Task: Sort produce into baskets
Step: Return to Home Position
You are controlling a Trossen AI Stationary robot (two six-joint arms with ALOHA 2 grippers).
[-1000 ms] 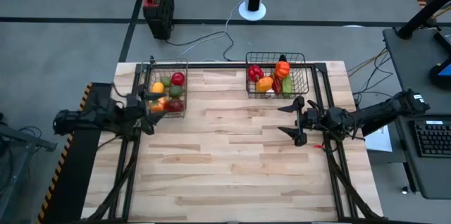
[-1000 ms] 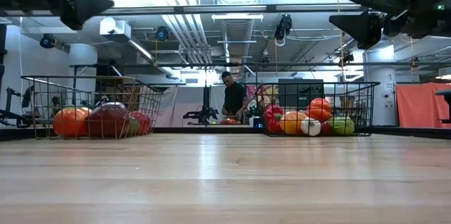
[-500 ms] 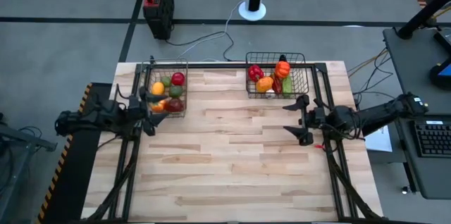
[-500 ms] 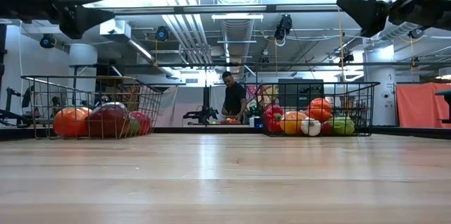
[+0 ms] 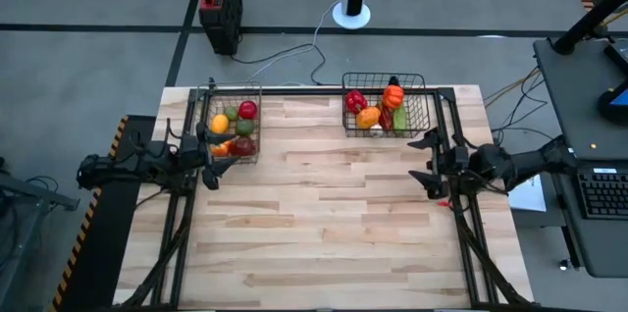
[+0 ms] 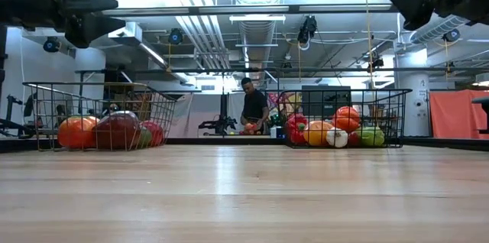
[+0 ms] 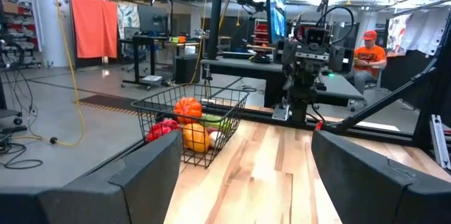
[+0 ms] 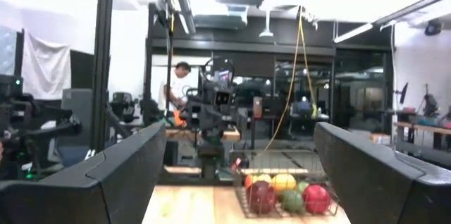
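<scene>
Produce (image 5: pixel 238 131) sits in the two wire baskets at the far edge of the table (image 5: pixel 324 224), and no piece shows on the boards. Sorting looks finished, and I judge that only the arms' retreat to rest remains. The left gripper (image 5: pixel 209 160) hangs over the table's left edge, jaws wide apart and empty. Seen from above, its far fingertip overlaps the near corner of the left basket (image 5: pixel 259 116), though the low view shows it raised well above the rim. The right gripper (image 5: pixel 430 165), also spread wide and holding nothing, hovers near the right edge, just on the near side of the right basket (image 5: pixel 385 76), whose long axis runs along the far edge. Each gripper faces inward across the table, so its basket lies off to one side of the jaws, not between them.
</scene>
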